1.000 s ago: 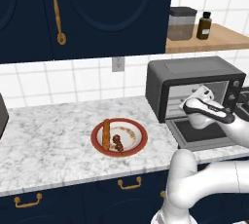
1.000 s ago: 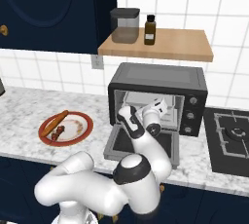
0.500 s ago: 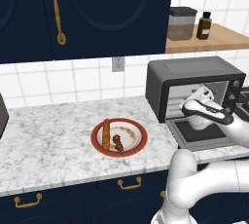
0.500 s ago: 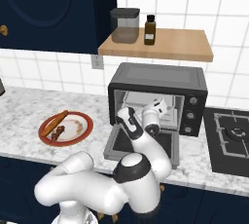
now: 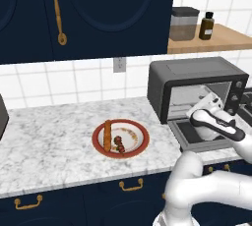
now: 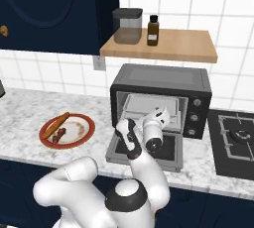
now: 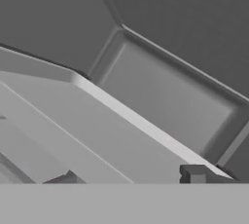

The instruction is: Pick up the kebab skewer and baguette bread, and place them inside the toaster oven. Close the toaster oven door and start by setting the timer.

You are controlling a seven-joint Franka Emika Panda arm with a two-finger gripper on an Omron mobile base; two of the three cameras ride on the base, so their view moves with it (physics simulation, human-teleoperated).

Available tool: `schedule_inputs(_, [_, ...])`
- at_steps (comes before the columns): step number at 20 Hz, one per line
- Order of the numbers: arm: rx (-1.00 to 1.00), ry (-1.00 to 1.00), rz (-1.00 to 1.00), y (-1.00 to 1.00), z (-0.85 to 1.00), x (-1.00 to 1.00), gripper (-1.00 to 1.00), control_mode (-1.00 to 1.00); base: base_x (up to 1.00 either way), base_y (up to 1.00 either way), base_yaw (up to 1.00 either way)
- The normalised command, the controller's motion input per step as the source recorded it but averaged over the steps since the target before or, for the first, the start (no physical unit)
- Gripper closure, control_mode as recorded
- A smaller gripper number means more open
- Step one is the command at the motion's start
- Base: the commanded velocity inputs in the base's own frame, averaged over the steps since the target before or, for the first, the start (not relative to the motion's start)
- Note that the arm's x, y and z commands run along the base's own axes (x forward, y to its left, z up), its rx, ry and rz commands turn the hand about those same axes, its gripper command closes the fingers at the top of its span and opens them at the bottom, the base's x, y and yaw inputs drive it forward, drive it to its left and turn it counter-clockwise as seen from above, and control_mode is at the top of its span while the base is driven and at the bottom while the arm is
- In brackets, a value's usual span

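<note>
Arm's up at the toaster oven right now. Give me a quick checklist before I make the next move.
1. Toaster oven door down and open: ok.
2. Inside of the toaster oven: a pale tray sits in it; free of food: cannot tell.
3. Kebab skewer on the red plate, not yet picked up: not ok.
4. Baguette lying on the same plate beside the skewer, not yet picked up: not ok.
5. Gripper at the oven mouth, fingertips near the tray's edge; whether it grips the tray: cannot tell.
6. Path back to the plate along the counter: ok.
</note>
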Motion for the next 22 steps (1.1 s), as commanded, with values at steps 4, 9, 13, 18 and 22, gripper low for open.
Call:
schedule_inputs(4, [0.07, 0.05, 0.06, -0.05, 0.1, -0.84, 1.0, -1.0, 0.0, 0.0, 0.0])
schedule_inputs(9, [0.06, 0.08, 0.06, -0.02, 0.14, -0.75, 1.0, -1.0, 0.0, 0.0, 0.0])
schedule_inputs(13, [0.03, 0.15, 0.05, -0.03, 0.61, -0.8, 1.0, -1.0, 0.0, 0.0, 0.0])
schedule_inputs(18, [0.0, 0.19, 0.08, 0.0, 0.87, -0.7, 1.0, -1.0, 0.0, 0.0, 0.0])
schedule_inputs(22, [0.0, 0.29, 0.05, -0.01, 1.0, -0.63, 1.0, -1.0, 0.0, 0.0, 0.0])
